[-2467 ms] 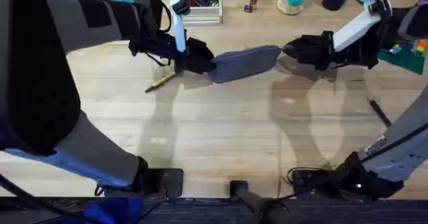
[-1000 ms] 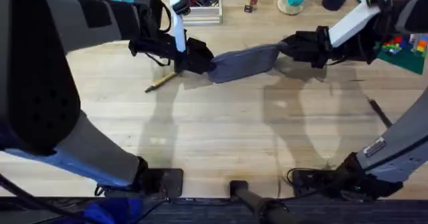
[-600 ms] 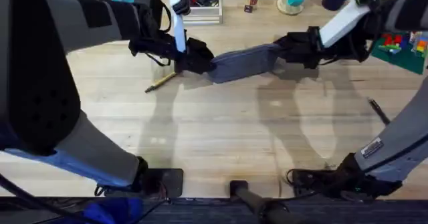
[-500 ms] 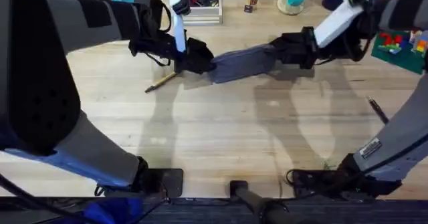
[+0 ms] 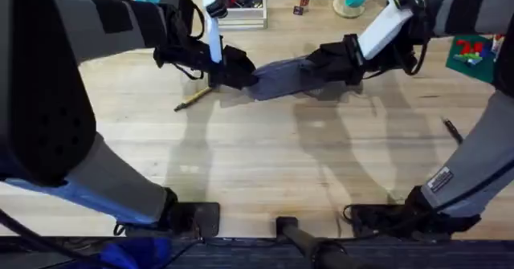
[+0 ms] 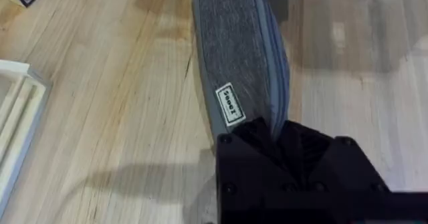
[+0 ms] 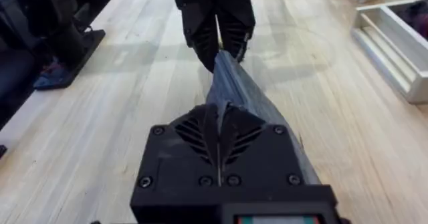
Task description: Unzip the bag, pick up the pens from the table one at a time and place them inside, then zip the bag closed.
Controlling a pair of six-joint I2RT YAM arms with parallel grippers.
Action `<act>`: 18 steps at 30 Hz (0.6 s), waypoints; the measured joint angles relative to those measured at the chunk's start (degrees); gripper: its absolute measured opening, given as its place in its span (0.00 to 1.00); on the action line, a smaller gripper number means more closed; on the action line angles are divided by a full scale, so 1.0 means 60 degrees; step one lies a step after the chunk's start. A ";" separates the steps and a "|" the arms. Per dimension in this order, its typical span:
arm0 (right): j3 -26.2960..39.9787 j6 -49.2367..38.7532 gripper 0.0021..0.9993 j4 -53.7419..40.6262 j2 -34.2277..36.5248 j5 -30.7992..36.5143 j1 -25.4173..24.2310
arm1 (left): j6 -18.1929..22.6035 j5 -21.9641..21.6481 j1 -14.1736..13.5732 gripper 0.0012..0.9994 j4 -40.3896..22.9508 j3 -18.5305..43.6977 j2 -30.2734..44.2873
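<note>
The blue-grey bag [image 5: 279, 75] lies on the table [image 5: 257, 165] at the back middle. My left gripper [image 5: 243, 73] is shut on its left end; the left wrist view has the black fingers [image 6: 267, 138] clamped over the bag [image 6: 237, 77]. My right gripper [image 5: 320, 63] sits over the bag's top seam, about two thirds along, shut on the zipper line [image 7: 221, 117]. The pull tab itself is hidden under the fingers. A tan-yellow pen [image 5: 193, 98] lies left of the bag. A dark pen [image 5: 452, 130] lies far right.
A white tray [image 5: 241, 12] stands at the back behind the left gripper, also the white tray [image 7: 401, 43]. A teal item [image 5: 353, 0] and a green board with coloured bricks [image 5: 474, 54] sit at the back right. Bare wood stretches across the front.
My right gripper has slid left along the bag's top, from the right end towards the middle. The left gripper and both pens have stayed put.
</note>
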 joint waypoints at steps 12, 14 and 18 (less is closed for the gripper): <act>0.0000 0.0062 0.03 0.0256 -0.0002 -0.0029 0.0517 | 0.0000 -0.0004 0.0000 0.04 -0.0020 0.0000 0.0000; 0.0000 0.0062 0.03 0.0256 -0.0001 -0.0029 0.0591 | 0.0000 -0.0004 0.0000 0.04 -0.0020 0.0000 0.0000; 0.0000 0.0066 0.03 0.0297 0.0002 -0.0029 0.0758 | 0.0000 -0.0007 0.0011 0.04 -0.0034 0.0000 0.0000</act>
